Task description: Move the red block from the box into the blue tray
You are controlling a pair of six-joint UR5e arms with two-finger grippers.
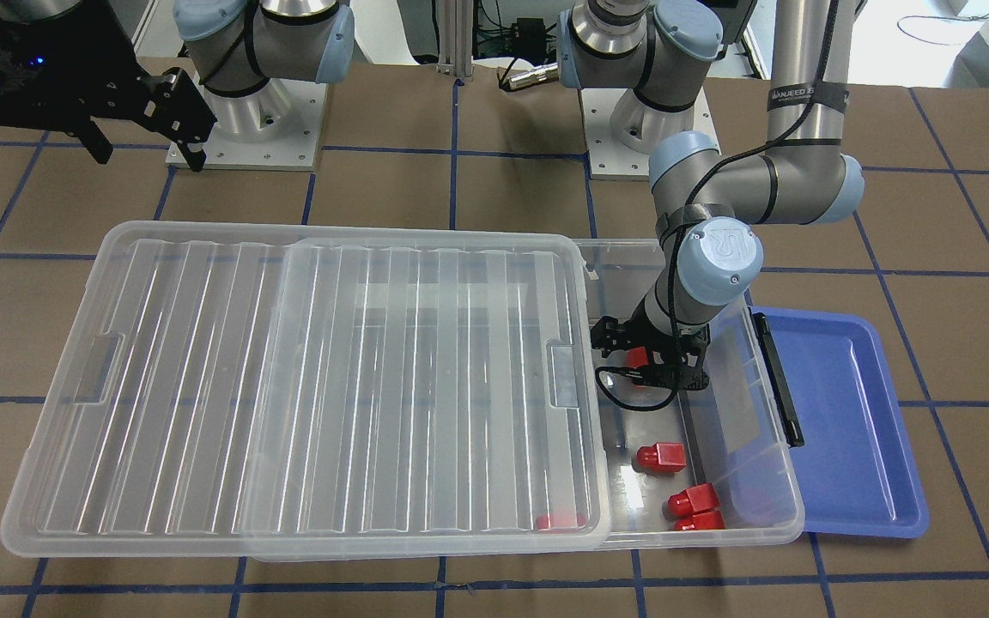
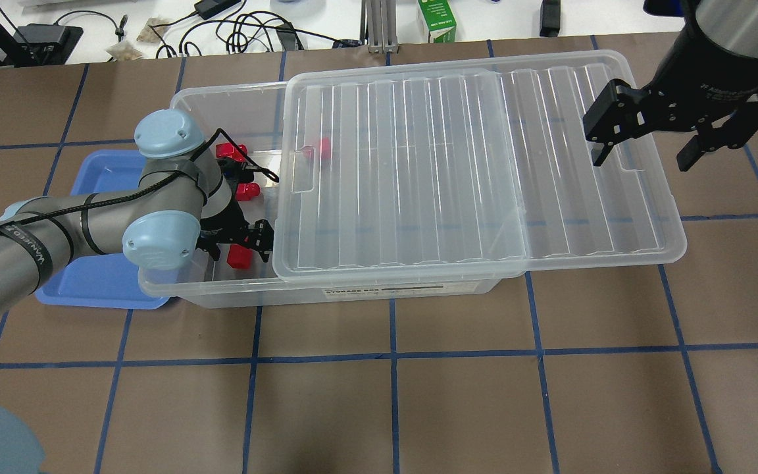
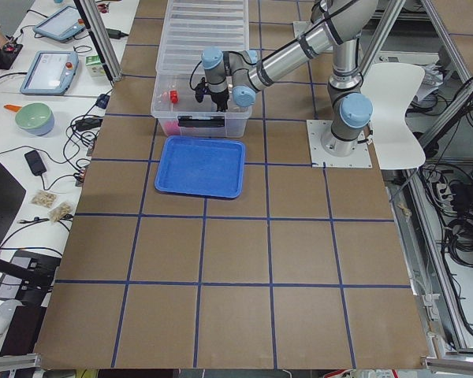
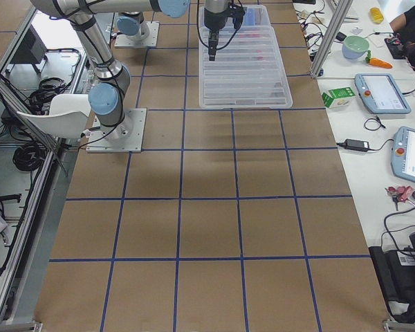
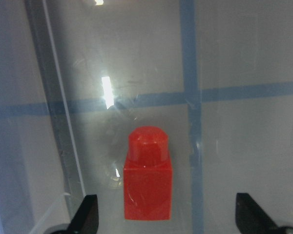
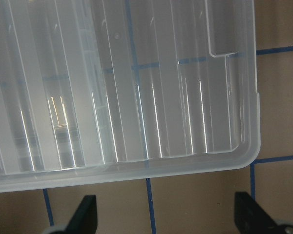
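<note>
The left gripper (image 5: 168,214) is held spread inside the uncovered end of the box (image 1: 791,506), and nothing is pinched yet. The red block (image 5: 147,178) lies on the box floor between the fingers but off centre, nearer one of them.

If the jaws were closed from here, the block would probably be met by the nearer finger first. Being glossy, it could be pushed sideways or turned and might be squeezed out instead of gripped. A clear edge runs close by that same finger, so a finger could be caught on it or the box nudged.

Should the block be lifted too low, it could be knocked loose on the box rim or the black latch (image 1: 782,382). Both stand between it and the blue tray (image 1: 846,412), which is set just beside the latch end of the box.

The right gripper (image 2: 643,157) is also spread and empty, above the lid (image 1: 331,386) at the end of the box away from the latch.

Much is hidden or unclear:
- Whether the clear edge is the box wall or the lid's rim cannot be told from the wrist view.
- How far the fingertips are from the box floor cannot be judged.
- In both fixed views from above, the left gripper and its block are largely covered by the wrist.
- Part of the tray is hidden by the arm in the overhead view.
- One spare block (image 1: 559,520) is seen only as a blur through the lid, while two others (image 1: 694,498) lie open at the uncovered end — none touching the gripper.
</note>
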